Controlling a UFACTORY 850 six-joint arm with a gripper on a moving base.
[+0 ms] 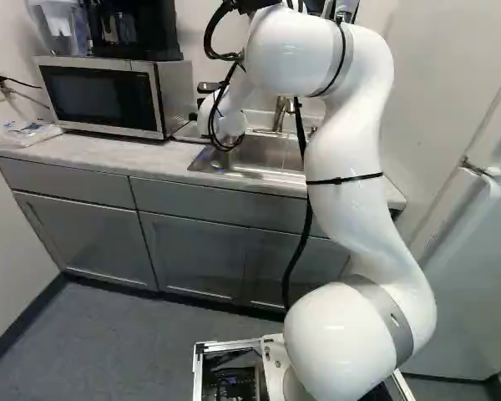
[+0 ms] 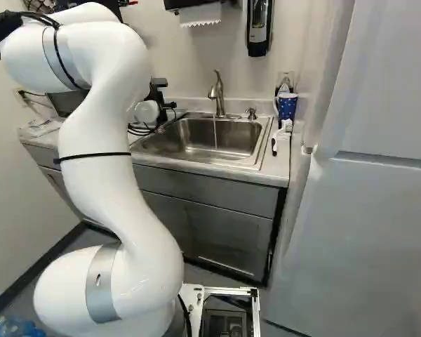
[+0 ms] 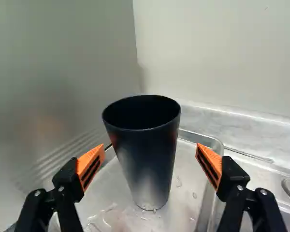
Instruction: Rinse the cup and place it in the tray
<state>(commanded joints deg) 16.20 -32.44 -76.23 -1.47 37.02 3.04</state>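
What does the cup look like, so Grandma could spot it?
Find the shiny metal tray ahead of the open pincer. The cup stands upright there, tall and black, wide-mouthed and narrower below. Unlike the pincer's black fingers with orange pads on either side, it's round and hollow.

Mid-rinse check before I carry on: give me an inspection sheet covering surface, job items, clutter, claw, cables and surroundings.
Surface: metal tray wet, with scattered drops.
Job items: dark cup stands open end up in the tray; thin stream of water runs from the faucet into the sink.
Clutter: blue mug and brush beside the sink.
Claw: claw open around the cup, gap showing on both sides.
Cables: black cable hangs beside the arm.
Surroundings: microwave on the counter.
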